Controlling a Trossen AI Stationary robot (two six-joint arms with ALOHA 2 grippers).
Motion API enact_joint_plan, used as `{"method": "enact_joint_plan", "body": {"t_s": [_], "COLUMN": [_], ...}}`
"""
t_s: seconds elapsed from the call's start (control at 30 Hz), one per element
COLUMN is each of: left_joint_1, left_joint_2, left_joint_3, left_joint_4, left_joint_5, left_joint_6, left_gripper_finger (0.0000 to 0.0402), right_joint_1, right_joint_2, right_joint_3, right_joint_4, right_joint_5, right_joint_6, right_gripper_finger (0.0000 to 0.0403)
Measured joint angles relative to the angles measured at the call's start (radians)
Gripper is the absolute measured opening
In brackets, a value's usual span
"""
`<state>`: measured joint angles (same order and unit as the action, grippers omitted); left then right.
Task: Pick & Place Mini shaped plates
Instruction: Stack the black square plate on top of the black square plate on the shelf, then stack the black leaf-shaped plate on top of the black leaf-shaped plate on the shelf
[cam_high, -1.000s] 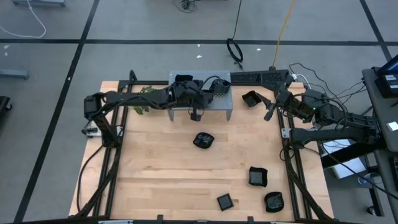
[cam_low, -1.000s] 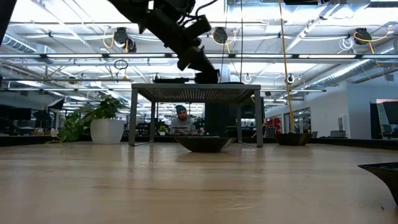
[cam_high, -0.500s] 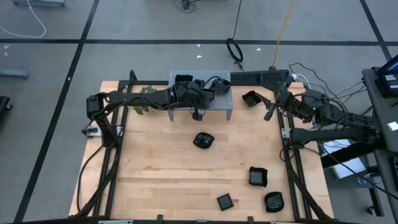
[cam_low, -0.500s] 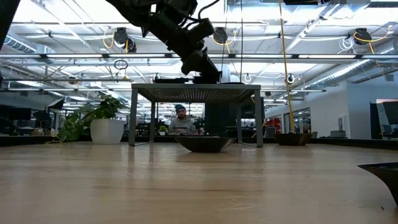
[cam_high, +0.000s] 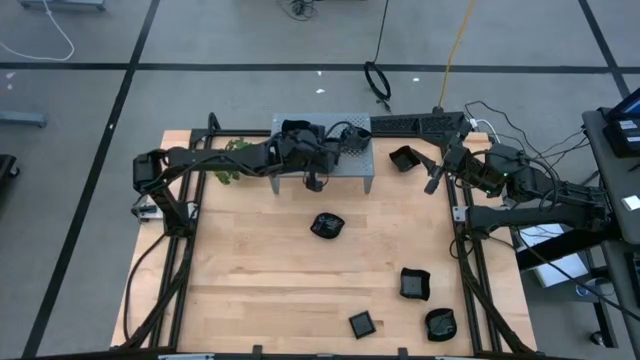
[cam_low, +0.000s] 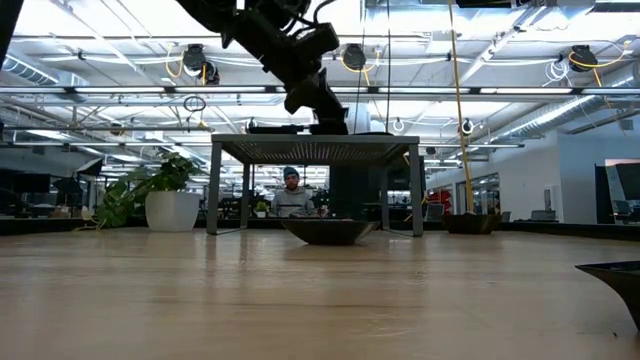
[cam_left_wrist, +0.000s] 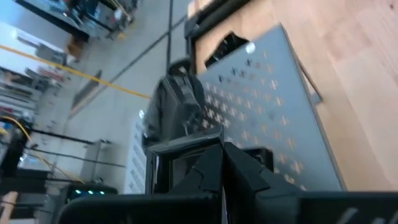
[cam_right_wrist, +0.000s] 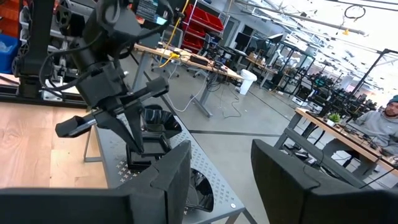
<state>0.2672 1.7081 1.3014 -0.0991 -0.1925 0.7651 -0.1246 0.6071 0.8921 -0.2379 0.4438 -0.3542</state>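
Observation:
A grey perforated stand (cam_high: 362, 160) at the table's far edge carries several black mini plates (cam_left_wrist: 180, 99) (cam_right_wrist: 200, 190). My left gripper (cam_right_wrist: 135, 157) is shut and slants down over the stand's top (cam_left_wrist: 273, 112). Its tips (cam_left_wrist: 222, 152) are right above a flat black plate (cam_left_wrist: 186, 167). In the low view it (cam_low: 326, 116) hangs close over the stand (cam_low: 315, 150). My right gripper (cam_high: 436, 172) waits open at the far right, level, beside a plate (cam_high: 403, 157). Several plates lie flat on the table (cam_high: 327, 225) (cam_high: 415, 283) (cam_high: 362, 323). My left gripper comes at the flat black plate on the stand (cam_left_wrist: 186, 167) with shut fingers, slanting down from the table's left. The fingers hide the spot beneath their tips, so I cannot tell whether they touch the plate.
A green leafy potted plant stands at the far left beside the stand. Another plate (cam_high: 440, 322) sits near the front right corner. Bare wood (cam_high: 240, 270) fills the table's left and middle. A person sits in the room beyond the stand (cam_low: 291, 195).
My left gripper has turned a little at the wrist over the stand and has stayed shut. The plates on the table have not moved.

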Motion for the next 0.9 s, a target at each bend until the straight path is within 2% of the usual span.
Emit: {"method": "enact_joint_plan", "body": {"t_s": [0.17, 0.33, 0.53, 0.7, 0.9], "left_joint_1": [-0.001, 0.0, -0.005, -0.031, -0.092], "left_joint_2": [0.0, 0.0, 0.0, 0.0, 0.0], "left_joint_3": [0.0, 0.0, 0.0, 0.0, 0.0], "left_joint_4": [-0.058, -0.056, -0.054, -0.022, 0.108], "left_joint_5": [0.009, 0.01, 0.009, -0.048, -0.223], "left_joint_6": [-0.028, -0.123, -0.21, -0.136, 0.027], "left_gripper_finger": [0.0019, 0.002, 0.0065, 0.0118, 0.0166], "right_joint_1": [0.0, 0.0, 0.0, 0.0, 0.0], "right_joint_2": [0.0, 0.0, 0.0, 0.0, 0.0], "right_joint_3": [0.0, 0.0, 0.0, 0.0, 0.0], "right_joint_4": [0.0, 0.0, 0.0, 0.0, 0.0], "right_joint_5": [0.0, 0.0, 0.0, 0.0, 0.0], "right_joint_6": [0.0, 0.0, 0.0, 0.0, 0.0], "right_gripper_finger": [0.0155, 0.0155, 0.0155, 0.0155, 0.0155]}}
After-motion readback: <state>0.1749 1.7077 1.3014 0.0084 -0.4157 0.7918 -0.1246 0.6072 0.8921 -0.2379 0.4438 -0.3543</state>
